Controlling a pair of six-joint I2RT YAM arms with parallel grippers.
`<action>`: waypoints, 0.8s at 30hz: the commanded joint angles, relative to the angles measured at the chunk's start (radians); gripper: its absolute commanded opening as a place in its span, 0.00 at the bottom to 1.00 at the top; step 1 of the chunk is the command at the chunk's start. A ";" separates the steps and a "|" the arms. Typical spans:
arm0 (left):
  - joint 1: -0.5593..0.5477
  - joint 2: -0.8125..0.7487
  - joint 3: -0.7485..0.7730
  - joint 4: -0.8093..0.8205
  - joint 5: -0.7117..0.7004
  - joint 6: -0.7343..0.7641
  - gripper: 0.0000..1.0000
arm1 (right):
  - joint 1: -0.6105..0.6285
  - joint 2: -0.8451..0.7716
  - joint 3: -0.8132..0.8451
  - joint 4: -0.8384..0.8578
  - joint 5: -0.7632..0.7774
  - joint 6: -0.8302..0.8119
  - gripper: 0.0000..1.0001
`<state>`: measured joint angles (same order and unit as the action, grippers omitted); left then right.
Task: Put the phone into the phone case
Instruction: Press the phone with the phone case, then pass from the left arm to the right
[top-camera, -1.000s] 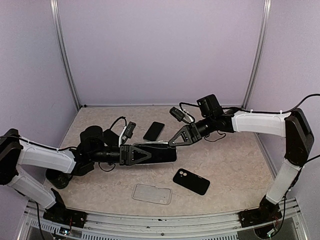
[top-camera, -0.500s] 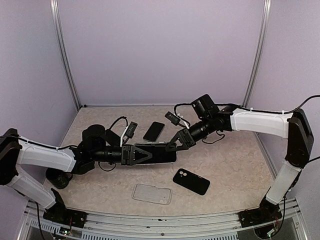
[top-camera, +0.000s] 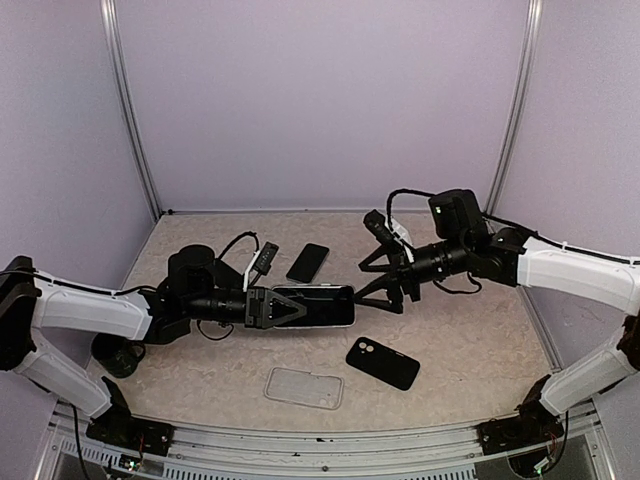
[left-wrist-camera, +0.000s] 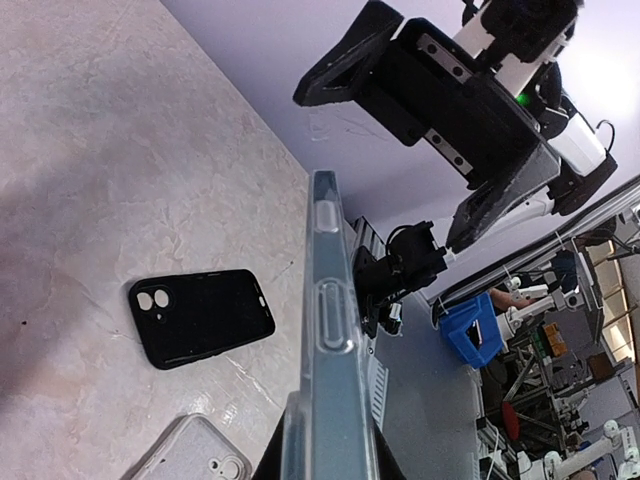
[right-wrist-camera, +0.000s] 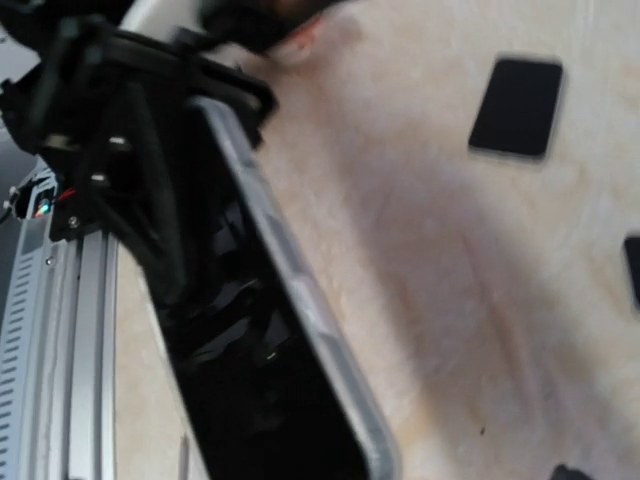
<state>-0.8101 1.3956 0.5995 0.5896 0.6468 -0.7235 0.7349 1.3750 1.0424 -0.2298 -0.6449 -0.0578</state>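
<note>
As the overhead view shows it:
- left gripper (top-camera: 296, 307), clamped on a dark phone (top-camera: 330, 306) held level over the table (top-camera: 470, 330)
- right gripper (top-camera: 366, 283), jaws spread wide and empty, just off the phone's free end
- small black handset (top-camera: 308, 262), lying loose behind the held phone
- black case (top-camera: 383, 362) and spare clear case (top-camera: 304, 387), lying in front of it

Left wrist view:
- held item edge-on, wrapped in a fitted clear case (left-wrist-camera: 325, 330) with moulded button covers
- right gripper beyond it, apart from it
- black case on the table below, camera holes up
- one corner of the spare clear case beside the black case

Right wrist view (blurred):
- dark glass face set inside a pale clear rim
- left gripper's fingers (right-wrist-camera: 150, 200) pinching its far part
- small black handset on the table beyond

Status, as judged:
- insertion looks largely done
- whether every corner is pressed home cannot be told
- left to do: check the seating and set the cased phone down
</note>
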 joint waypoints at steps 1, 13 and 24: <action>-0.004 -0.016 0.047 0.017 0.011 0.011 0.00 | 0.017 -0.064 -0.056 0.107 -0.020 -0.128 0.99; -0.004 0.010 0.063 -0.017 0.012 -0.021 0.00 | 0.182 -0.054 -0.049 0.104 0.261 -0.324 1.00; -0.006 0.026 0.068 -0.034 0.016 -0.031 0.00 | 0.322 0.073 0.022 0.046 0.527 -0.431 0.99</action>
<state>-0.8104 1.4197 0.6296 0.5194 0.6468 -0.7551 1.0256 1.4090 1.0176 -0.1493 -0.2436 -0.4362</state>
